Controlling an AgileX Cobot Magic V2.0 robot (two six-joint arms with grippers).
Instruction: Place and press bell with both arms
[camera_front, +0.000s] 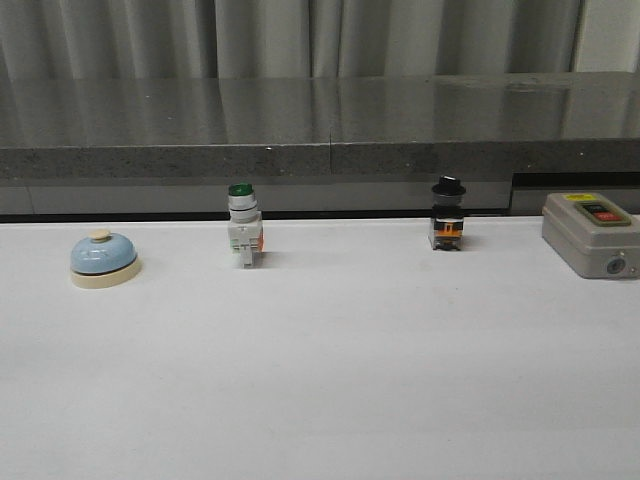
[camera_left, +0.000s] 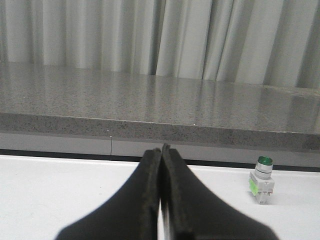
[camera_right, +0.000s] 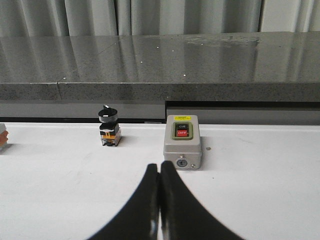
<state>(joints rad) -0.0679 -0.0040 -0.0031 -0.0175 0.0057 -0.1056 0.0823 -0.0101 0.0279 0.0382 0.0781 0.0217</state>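
Note:
The light-blue bell (camera_front: 103, 258) with its cream base and button stands on the white table at the far left of the front view. Neither wrist view shows it, and neither arm appears in the front view. My left gripper (camera_left: 161, 150) is shut with its black fingers pressed together and nothing between them, above the table. My right gripper (camera_right: 160, 166) is also shut and empty, a short way in front of a grey switch box.
A green-capped white pushbutton switch (camera_front: 243, 225) (camera_left: 262, 179) and a black-knobbed switch (camera_front: 447, 214) (camera_right: 109, 126) stand along the table's back. A grey on/off switch box (camera_front: 590, 233) (camera_right: 183, 141) lies at the right. A dark stone ledge (camera_front: 320, 130) runs behind the table.

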